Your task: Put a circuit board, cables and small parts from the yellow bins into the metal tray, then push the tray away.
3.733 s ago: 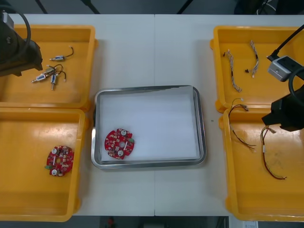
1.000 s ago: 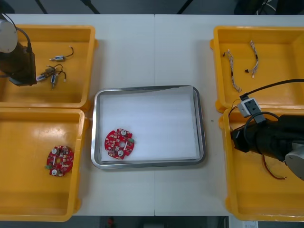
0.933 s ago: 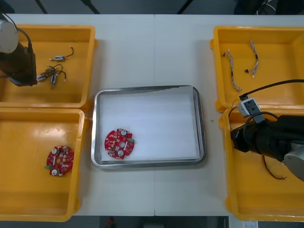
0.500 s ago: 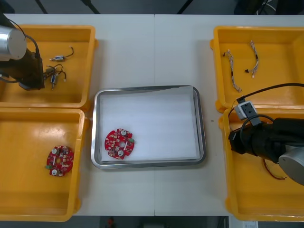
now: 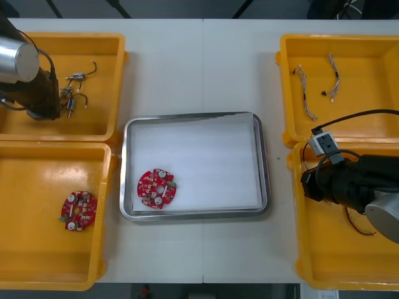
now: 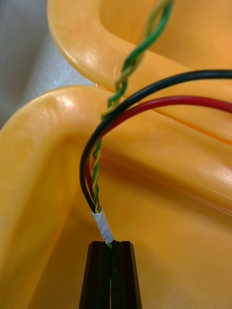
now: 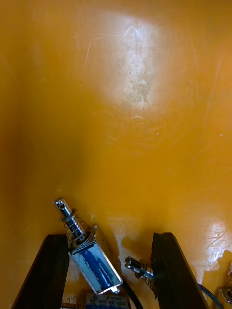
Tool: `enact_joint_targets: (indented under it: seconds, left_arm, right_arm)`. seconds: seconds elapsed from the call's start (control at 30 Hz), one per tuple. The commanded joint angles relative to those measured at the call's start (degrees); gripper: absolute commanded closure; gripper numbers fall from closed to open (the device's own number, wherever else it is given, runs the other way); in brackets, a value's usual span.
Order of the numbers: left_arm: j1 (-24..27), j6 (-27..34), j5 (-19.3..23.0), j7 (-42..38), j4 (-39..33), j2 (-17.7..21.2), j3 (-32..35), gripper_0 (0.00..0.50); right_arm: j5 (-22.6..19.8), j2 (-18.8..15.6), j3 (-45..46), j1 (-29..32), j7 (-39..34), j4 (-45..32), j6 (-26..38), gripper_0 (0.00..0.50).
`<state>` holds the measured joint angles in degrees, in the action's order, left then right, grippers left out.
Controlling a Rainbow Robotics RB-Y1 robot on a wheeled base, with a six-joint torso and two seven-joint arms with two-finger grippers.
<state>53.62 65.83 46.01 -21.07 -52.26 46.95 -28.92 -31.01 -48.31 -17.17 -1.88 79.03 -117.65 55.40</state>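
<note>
In the right wrist view my right gripper [image 6: 110,248] is shut on the white-sleeved end of a cable [image 6: 103,223] made of black, red and twisted green-yellow wires. It is at the inner corner of the near right yellow bin [image 5: 324,261], where my right arm [image 5: 352,184] lies across the cable. My left gripper [image 7: 108,236] stands open low in the far left bin [image 5: 100,124], with a blue-bodied small metal part [image 7: 92,263] between its fingers. A round red circuit board [image 5: 156,187] lies in the metal tray [image 5: 194,119].
A second red board [image 5: 78,210] lies in the near left bin. Several small metal parts [image 5: 73,93] sit beside my left arm [image 5: 28,81]. Two twisted cables [image 5: 305,93] lie in the far right bin. The tail of a red cable [image 5: 360,229] shows past my right arm.
My right gripper has shut on the cable's sleeved end. My left arm has shifted to the right, closer to the small metal parts, with its fingers staying open.
</note>
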Motion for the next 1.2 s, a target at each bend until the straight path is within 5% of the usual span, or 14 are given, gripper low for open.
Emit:
enact_joint_targets:
  seconds: [0.03, 0.47, 0.5, 0.53, 0.67, 0.87, 1.2]
  left_arm:
    - [2.19, 0.88, -1.01, 2.96, 0.41, -0.2, -0.61, 0.0]
    - [2.1, 2.46, 0.75, 5.33, 1.81, 0.07, -0.61, 0.0]
    - [2.1, 2.55, 1.02, 5.6, 1.9, -0.02, -0.61, 0.03]
    - [2.1, 2.55, 1.19, 5.95, 2.17, 0.07, -0.69, 0.146]
    - [2.19, 2.55, 1.89, 6.74, 2.69, -0.02, -0.69, 0.417]
    - [2.19, 2.55, 2.33, 7.88, 2.69, -0.02, -0.61, 0.497]
    - [2.8, 4.57, 1.72, 16.58, 2.52, 1.91, -0.61, 0.5]
  right_arm:
    - [-0.37, -0.03, 2.31, -0.5, 3.85, -2.24, 0.67, 0.5]
    - [-7.66, -0.03, 9.96, -0.5, 6.66, -10.06, 15.79, 0.5]
    - [-8.54, 0.06, 10.92, -0.5, 6.92, -10.76, 17.19, 0.5]
    - [-9.33, -0.03, 11.8, -0.5, 7.19, -11.38, 18.6, 0.5]
    - [-10.47, 0.06, 14.53, -0.5, 8.06, -14.19, 23.43, 0.5]
    - [-11.44, 0.06, 18.22, -0.67, 8.77, -18.85, 30.29, 0.5]
    - [-18.82, -0.03, 21.38, -7.35, 9.91, -21.84, 44.7, 0.5]
